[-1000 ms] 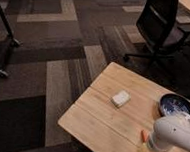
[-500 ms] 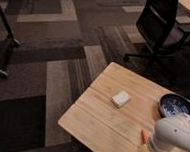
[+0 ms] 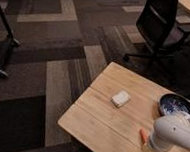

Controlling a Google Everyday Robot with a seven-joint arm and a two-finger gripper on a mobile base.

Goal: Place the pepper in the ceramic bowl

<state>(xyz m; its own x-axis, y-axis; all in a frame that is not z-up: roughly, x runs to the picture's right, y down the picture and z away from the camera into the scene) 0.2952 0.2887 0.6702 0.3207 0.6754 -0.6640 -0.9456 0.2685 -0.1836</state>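
Observation:
The pepper [image 3: 142, 135] lies on the wooden table [image 3: 97, 118] near its front right. Only its orange-red end shows, poking out to the left from under my arm. My gripper [image 3: 149, 148] hangs at the end of the white arm, a little above the table right over the pepper and shut on it. The ceramic bowl [image 3: 177, 105], dark blue with pale streaks inside, stands a little behind and to the right of the gripper. My arm hides part of its near rim.
A small white block [image 3: 120, 98] lies mid-table, left of the bowl. A black office chair [image 3: 160, 26] stands on the carpet behind the table. A dark stand's legs [image 3: 3, 42] are at the far left. The table's left edge drops to the floor.
The gripper has closed around the pepper. The arm has hardly shifted, and the bowl and the white block stay where they were.

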